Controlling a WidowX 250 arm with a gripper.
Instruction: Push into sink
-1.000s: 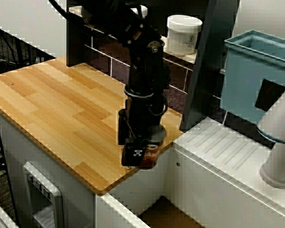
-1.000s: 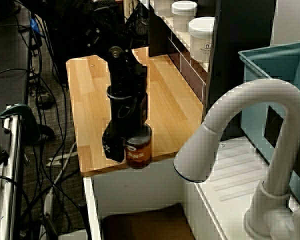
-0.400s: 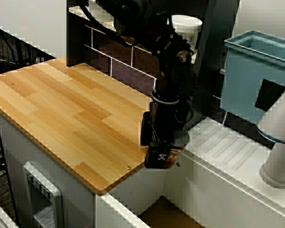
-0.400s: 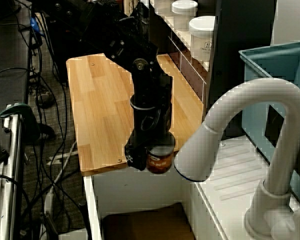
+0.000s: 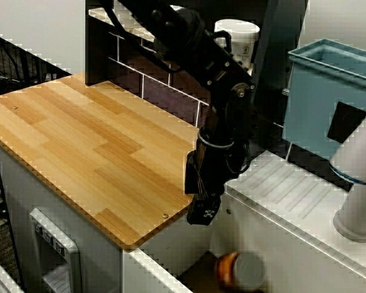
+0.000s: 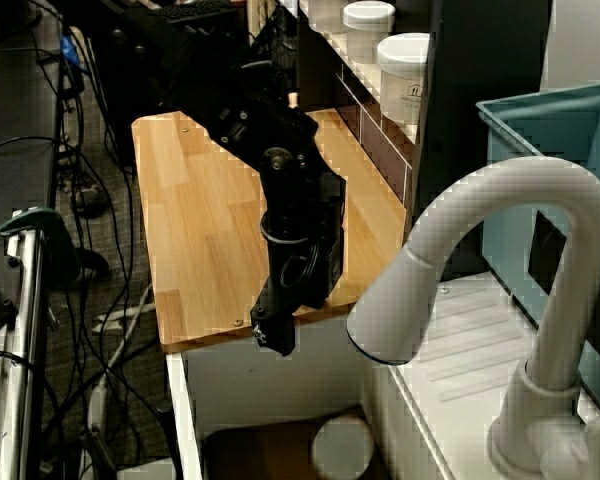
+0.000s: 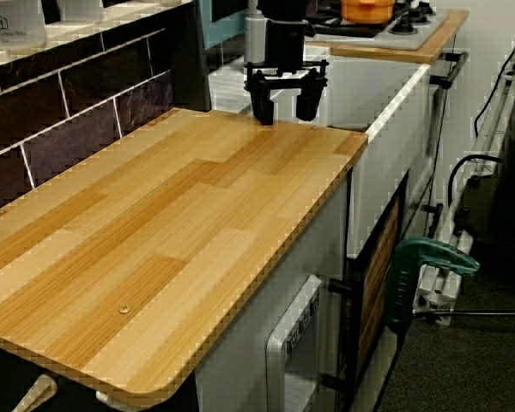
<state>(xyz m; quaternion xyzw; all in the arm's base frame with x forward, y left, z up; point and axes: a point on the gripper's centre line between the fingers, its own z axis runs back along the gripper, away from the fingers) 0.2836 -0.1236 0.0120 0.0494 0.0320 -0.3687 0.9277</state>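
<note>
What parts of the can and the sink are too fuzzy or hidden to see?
- Can: blurred in the view from the counter's front, so its label is unreadable; in the view behind the tap, only a pale smear.
- Sink: both those views cut off its floor at the bottom edge.
- View along the counter: the counter's far edge hides the basin's inside; the claw stands empty.

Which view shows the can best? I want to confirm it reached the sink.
The front-corner view: the can lies blurred in the sink. The faucet-side view shows only its pale end; the counter-level view hides it.
</note>
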